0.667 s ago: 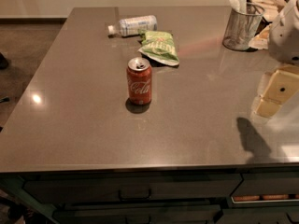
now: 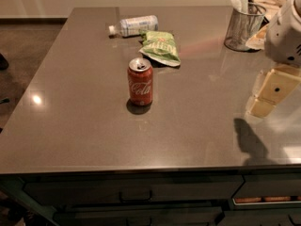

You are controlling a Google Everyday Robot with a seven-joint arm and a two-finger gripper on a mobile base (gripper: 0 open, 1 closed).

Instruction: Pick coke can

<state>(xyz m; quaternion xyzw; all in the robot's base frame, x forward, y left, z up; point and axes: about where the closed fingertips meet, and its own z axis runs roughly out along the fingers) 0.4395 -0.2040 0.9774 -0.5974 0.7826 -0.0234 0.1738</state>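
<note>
Camera view, red cylindrical coke can [image 2: 140, 81], white Coca-Cola script, silver top, upright on grey counter [image 2: 84, 131], green crinkled snack bag [image 2: 161, 47] just behind, cream pincer [image 2: 269, 94] at right edge, well apart from can, openness cannot be told

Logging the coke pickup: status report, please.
Claw above table, right side, well apart from target. Coke can upright mid-table, ungrasped. Nothing between them; green snack bag just behind can.

- My gripper [image 2: 267, 94] hangs over the bench at the picture's right edge; my arm [image 2: 286, 32] above it is cut off there.
- The clutter [image 2: 265, 6] behind the mesh cup [image 2: 242, 29] at the far right corner is partly hidden and unidentifiable.
</note>
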